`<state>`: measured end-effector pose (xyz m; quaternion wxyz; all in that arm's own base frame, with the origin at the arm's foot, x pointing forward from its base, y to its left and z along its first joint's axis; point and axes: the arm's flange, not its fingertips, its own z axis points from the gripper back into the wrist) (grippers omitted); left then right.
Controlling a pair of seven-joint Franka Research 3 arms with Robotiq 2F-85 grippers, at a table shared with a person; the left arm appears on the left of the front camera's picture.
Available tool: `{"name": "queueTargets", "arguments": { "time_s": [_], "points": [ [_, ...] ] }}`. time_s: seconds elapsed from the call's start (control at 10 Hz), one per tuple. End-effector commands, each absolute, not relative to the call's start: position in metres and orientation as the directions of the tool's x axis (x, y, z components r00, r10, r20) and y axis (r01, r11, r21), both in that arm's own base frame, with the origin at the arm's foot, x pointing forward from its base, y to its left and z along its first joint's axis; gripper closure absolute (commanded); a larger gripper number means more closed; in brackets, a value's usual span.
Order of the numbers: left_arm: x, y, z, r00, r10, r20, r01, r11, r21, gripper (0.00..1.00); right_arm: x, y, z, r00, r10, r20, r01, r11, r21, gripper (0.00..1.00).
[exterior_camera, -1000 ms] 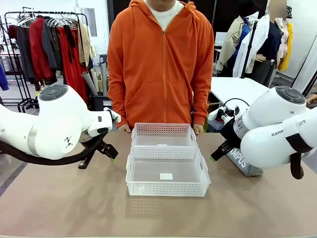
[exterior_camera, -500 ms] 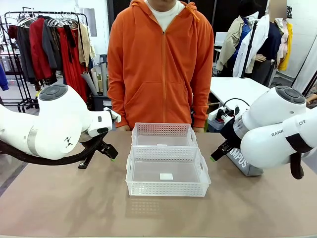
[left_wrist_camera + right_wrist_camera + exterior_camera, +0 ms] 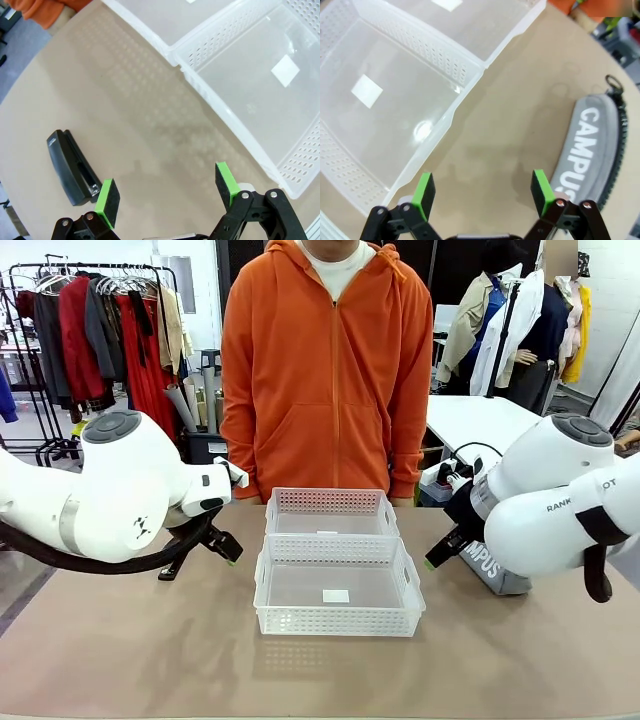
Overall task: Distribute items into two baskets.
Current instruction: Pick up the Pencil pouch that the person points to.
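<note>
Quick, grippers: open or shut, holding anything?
Left gripper: open, holding nothing; stapler lies near it.
Right gripper: open, holding nothing; pouch lies near it.

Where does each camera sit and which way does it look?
Front view: between the white left arm and right arm, facing the person in orange across the tan table.
Left wrist view: on the left wrist, looking down past the open left pincer at a black stapler.
Right wrist view: on the right wrist, looking down past the open right pincer at a grey CAMPUS zip pouch.
All share two translucent white perforated plastic baskets.
</note>
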<state>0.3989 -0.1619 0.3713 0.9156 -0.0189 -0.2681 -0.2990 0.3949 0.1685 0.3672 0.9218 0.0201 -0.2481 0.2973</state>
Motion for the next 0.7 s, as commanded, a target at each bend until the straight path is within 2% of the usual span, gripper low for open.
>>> {"name": "queueTargets", "arguments": {
  "time_s": [0.0, 0.2, 0.4, 0.5, 0.6],
  "points": [
    [0.379, -0.163, 0.373, 0.668, -0.532, 0.521, 0.582, 0.809, 0.080, 0.00, 0.399, 0.178, 0.382, 0.768, 0.463, 0.442, -0.503, 0.864, -0.029, 0.00],
    [0.367, -0.155, 0.377, 0.637, -0.519, 0.570, 0.607, 0.793, 0.044, 0.00, 0.405, 0.189, 0.397, 0.814, 0.416, 0.405, -0.462, 0.887, 0.020, 0.00],
    [0.357, -0.135, 0.384, 0.644, -0.497, 0.582, 0.608, 0.794, 0.005, 0.00, 0.413, 0.198, 0.408, 0.816, 0.384, 0.433, -0.437, 0.899, 0.024, 0.00],
    [0.387, -0.187, 0.383, 0.656, -0.518, 0.549, 0.592, 0.805, 0.053, 0.00, 0.414, 0.198, 0.409, 0.798, 0.394, 0.456, -0.464, 0.884, 0.048, 0.00],
    [0.387, -0.187, 0.383, 0.656, -0.518, 0.549, 0.592, 0.805, 0.053, 0.00, 0.409, 0.193, 0.401, 0.808, 0.413, 0.419, -0.459, 0.888, 0.009, 0.00]
  ]
}}
